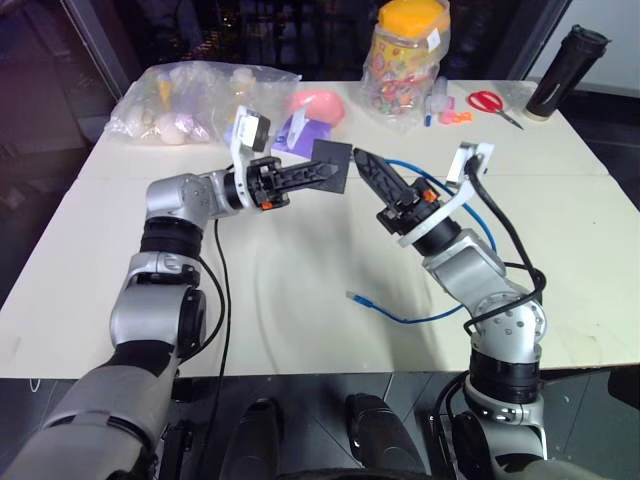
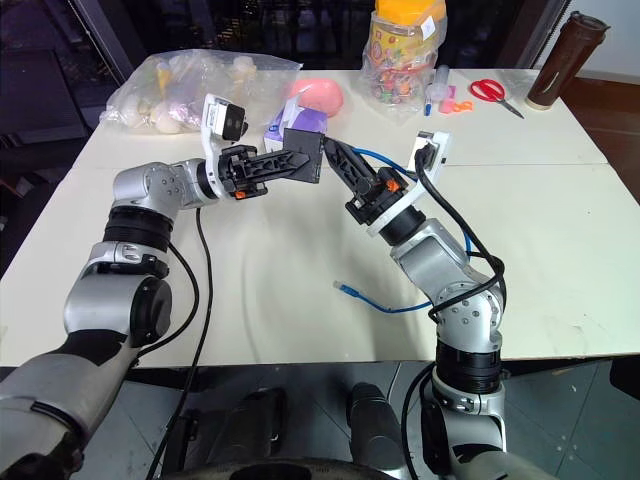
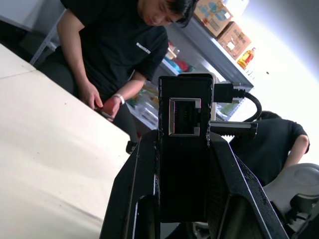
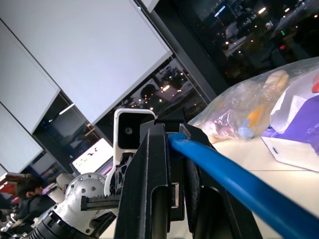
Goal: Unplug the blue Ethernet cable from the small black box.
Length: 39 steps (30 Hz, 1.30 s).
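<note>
While left jaws (image 1: pixel 325 175) grip small black box (image 1: pixel 331 166), right jaws (image 1: pixel 366 168) clamp blue Ethernet cable (image 1: pixel 425 315)

Small black box (image 1: pixel 331 164) aloft, port empty; blue Ethernet cable (image 1: pixel 432 315) curling across table.

- The left arm is raised over the table and bent at the elbow; its forearm is directed toward the robot's right.
- The left gripper (image 1: pixel 318 176) is held roughly level, its black fingers clamped on the small black box (image 3: pixel 184 149).
- The right arm is raised from the near edge, its forearm angled upward and leftward.
- The right gripper (image 1: pixel 366 167) is closed; the blue Ethernet cable (image 4: pixel 234 181) appears to be pinched between its fingers, near the plug.
- The two grippers are brought tip to tip.
</note>
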Motion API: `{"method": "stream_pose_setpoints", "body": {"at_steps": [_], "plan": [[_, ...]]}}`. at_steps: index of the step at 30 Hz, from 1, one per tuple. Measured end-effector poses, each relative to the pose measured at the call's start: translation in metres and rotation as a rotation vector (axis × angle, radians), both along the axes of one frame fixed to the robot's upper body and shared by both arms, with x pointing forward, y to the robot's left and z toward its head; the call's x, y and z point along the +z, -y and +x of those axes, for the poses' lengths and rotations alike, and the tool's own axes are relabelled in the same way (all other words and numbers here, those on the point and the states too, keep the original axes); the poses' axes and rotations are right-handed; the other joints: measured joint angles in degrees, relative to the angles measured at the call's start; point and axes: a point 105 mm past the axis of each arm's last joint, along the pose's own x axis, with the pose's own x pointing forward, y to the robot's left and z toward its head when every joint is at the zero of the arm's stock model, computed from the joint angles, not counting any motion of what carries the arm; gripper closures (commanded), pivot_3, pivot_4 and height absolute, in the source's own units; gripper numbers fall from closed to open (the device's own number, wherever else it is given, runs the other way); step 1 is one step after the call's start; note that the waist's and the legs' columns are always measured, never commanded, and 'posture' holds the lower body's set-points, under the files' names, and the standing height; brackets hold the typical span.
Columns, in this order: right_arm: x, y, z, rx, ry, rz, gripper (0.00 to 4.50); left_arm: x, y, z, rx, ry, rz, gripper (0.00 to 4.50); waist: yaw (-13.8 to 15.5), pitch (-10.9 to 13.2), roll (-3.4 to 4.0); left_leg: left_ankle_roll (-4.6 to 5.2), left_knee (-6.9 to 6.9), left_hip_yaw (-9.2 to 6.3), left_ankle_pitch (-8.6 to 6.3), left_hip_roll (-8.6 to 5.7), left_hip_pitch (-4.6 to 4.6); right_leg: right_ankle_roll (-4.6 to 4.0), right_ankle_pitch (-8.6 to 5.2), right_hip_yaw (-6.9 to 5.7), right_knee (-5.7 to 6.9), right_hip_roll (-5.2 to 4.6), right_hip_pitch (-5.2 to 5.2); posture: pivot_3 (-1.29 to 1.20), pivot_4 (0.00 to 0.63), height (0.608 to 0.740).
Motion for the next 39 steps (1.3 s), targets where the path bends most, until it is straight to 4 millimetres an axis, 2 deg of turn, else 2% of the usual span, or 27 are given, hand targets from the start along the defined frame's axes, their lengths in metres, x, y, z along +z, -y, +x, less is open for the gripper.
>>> {"method": "stream_pose_setpoints", "body": {"at_steps": [2, 6, 9, 13, 16, 19, 20, 22, 23, 27, 28, 33, 37, 39], "plan": [[-0.001, 0.007, 0.002, -0.020, -0.006, -0.006, 4.47, -0.002, -0.001, 0.003, 0.021, -0.007, 0.003, 3.98, 0.01, 0.00, 0.00, 0.00, 0.00, 0.00, 0.00, 0.00, 0.00, 0.00, 0.00, 0.00, 0.00, 0.00, 0.00, 0.00, 0.150, 0.739], [-0.009, 0.067, 0.013, -0.204, -0.049, -0.024, 4.47, 0.009, -0.030, 0.016, 0.149, 0.028, 0.005, 3.98, 0.07, 0.00, 0.00, 0.00, -0.02, 0.01, 0.00, -0.01, -0.02, 0.00, 0.00, 0.00, -0.06, -0.02, 0.00, 0.00, 0.150, 0.739], [-0.008, 0.085, 0.016, -0.253, -0.053, -0.034, 4.47, 0.011, -0.032, 0.019, 0.179, 0.065, 0.009, 3.98, 0.10, 0.00, 0.00, 0.01, -0.04, 0.01, 0.00, -0.01, -0.02, 0.00, 0.00, 0.00, -0.06, -0.01, 0.00, 0.00, 0.150, 0.739], [-0.022, 0.102, 0.033, -0.351, -0.123, -0.082, 4.47, -0.013, -0.002, 0.032, 0.295, 0.226, 0.133, 3.98, 0.34, 0.00, -0.01, 0.00, 0.03, 0.09, 0.00, -0.02, 0.00, 0.01, 0.00, 0.04, -0.09, -0.06, 0.06, 0.00, 0.150, 0.739], [-0.056, 0.126, 0.058, -0.518, -0.273, -0.230, 4.47, -0.039, 0.029, 0.039, 0.415, 0.324, 0.199, 3.98, 0.52, 0.00, -0.01, 0.00, 0.04, 0.16, 0.00, -0.03, -0.02, 0.01, 0.01, 0.10, -0.12, -0.08, 0.03, 0.00, 0.150, 0.739], [-0.090, 0.142, 0.071, -0.636, -0.358, -0.435, 4.47, -0.054, 0.045, 0.047, 0.554, 0.424, 0.262, 3.98, 0.33, 0.00, 0.00, 0.01, -0.01, 0.21, 0.00, -0.04, -0.08, 0.02, 0.01, 0.15, -0.11, -0.05, -0.10, 0.00, 0.150, 0.739], [-0.097, 0.147, 0.073, -0.663, -0.370, -0.481, 3.64, -0.056, 0.049, 0.048, 0.577, 0.460, 0.282, 3.98, 0.21, 0.00, 0.00, 0.01, -0.03, 0.23, 0.00, -0.04, -0.08, 0.02, 0.01, 0.17, -0.10, -0.05, -0.12, 0.00, 0.150, 0.739], [-0.105, 0.153, 0.076, -0.709, -0.365, -0.548, 2.85, -0.061, 0.059, 0.046, 0.601, 0.533, 0.306, 3.98, 0.08, 0.00, 0.00, 0.01, -0.04, 0.25, -0.01, -0.04, -0.06, 0.02, 0.01, 0.19, -0.11, -0.04, -0.12, 0.00, 0.150, 0.739], [-0.104, 0.153, 0.077, -0.729, -0.327, -0.605, 2.19, -0.065, 0.064, 0.045, 0.610, 0.550, 0.308, 3.98, 0.06, -0.01, 0.01, 0.01, -0.04, 0.27, -0.01, -0.04, -0.06, 0.03, 0.01, 0.19, -0.11, -0.04, -0.12, 0.00, 0.150, 0.739], [-0.097, 0.149, 0.076, -0.755, -0.190, -0.768, 0.27, -0.079, 0.070, 0.047, 0.664, 0.557, 0.337, 3.98, 0.14, -0.01, 0.01, 0.01, 0.02, 0.27, -0.01, -0.04, -0.05, 0.05, 0.01, 0.20, -0.11, -0.04, -0.08, 0.00, 0.150, 0.739], [-0.101, 0.147, 0.071, -0.739, -0.179, -0.800, 0.05, -0.083, 0.071, 0.048, 0.692, 0.556, 0.344, 3.98, 0.25, -0.03, -0.01, 0.01, 0.02, 0.24, -0.01, -0.04, -0.03, 0.06, 0.00, 0.19, -0.12, -0.03, -0.04, 0.00, 0.150, 0.739], [-0.134, 0.116, 0.039, -0.524, -0.217, -0.874, 0.05, -0.107, 0.066, 0.055, 0.792, 0.545, 0.422, 3.98, 0.42, -0.02, -0.01, 0.02, 0.06, 0.24, -0.01, -0.08, -0.07, 0.09, -0.02, 0.19, -0.13, -0.05, -0.03, 0.00, 0.150, 0.739], [-0.126, 0.089, 0.016, -0.396, -0.173, -0.842, 0.05, -0.120, 0.067, 0.055, 0.807, 0.554, 0.474, 3.98, 0.23, -0.03, -0.02, 0.02, 0.07, 0.22, -0.01, -0.08, -0.02, 0.09, -0.02, 0.18, -0.13, -0.03, 0.01, 0.00, 0.150, 0.739], [-0.120, 0.082, 0.012, -0.382, -0.160, -0.807, 0.05, -0.126, 0.068, 0.055, 0.804, 0.549, 0.492, 3.98, 0.14, -0.03, -0.02, 0.02, 0.07, 0.22, -0.01, -0.08, -0.01, 0.09, -0.03, 0.19, -0.13, -0.03, 0.01, 0.00, 0.150, 0.739]]}}
